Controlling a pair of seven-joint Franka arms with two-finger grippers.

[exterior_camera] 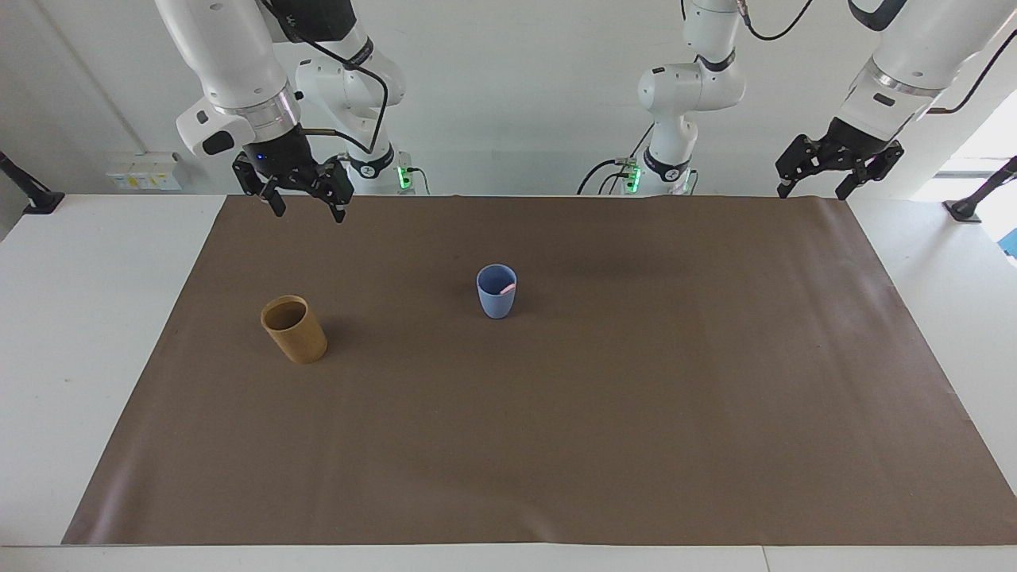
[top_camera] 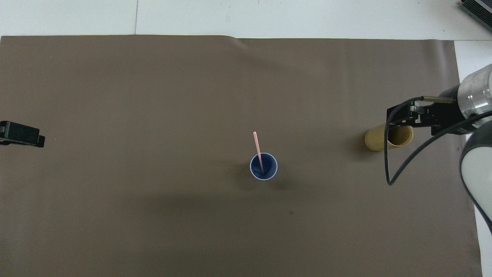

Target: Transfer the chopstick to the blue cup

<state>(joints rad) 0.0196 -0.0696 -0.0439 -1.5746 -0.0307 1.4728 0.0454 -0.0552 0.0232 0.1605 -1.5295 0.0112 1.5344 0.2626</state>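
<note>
The blue cup (exterior_camera: 496,294) stands upright near the middle of the brown mat. One pale pink chopstick (exterior_camera: 507,287) stands in it and leans on the rim; in the overhead view the chopstick (top_camera: 257,148) sticks out of the blue cup (top_camera: 269,171) away from the robots. My right gripper (exterior_camera: 307,211) is open and empty, raised over the mat at the right arm's end; in the overhead view the right gripper (top_camera: 401,117) overlaps the tan cup's rim. My left gripper (exterior_camera: 813,192) is open and empty, and waits raised near the middle of the mat's edge at the left arm's end; it shows in the overhead view (top_camera: 23,134).
A tan-brown cylindrical cup (exterior_camera: 295,330) stands upright on the mat toward the right arm's end; it also shows in the overhead view (top_camera: 378,139). The brown mat (exterior_camera: 636,437) covers most of the white table (exterior_camera: 79,318). A black cable (top_camera: 388,161) hangs from the right arm.
</note>
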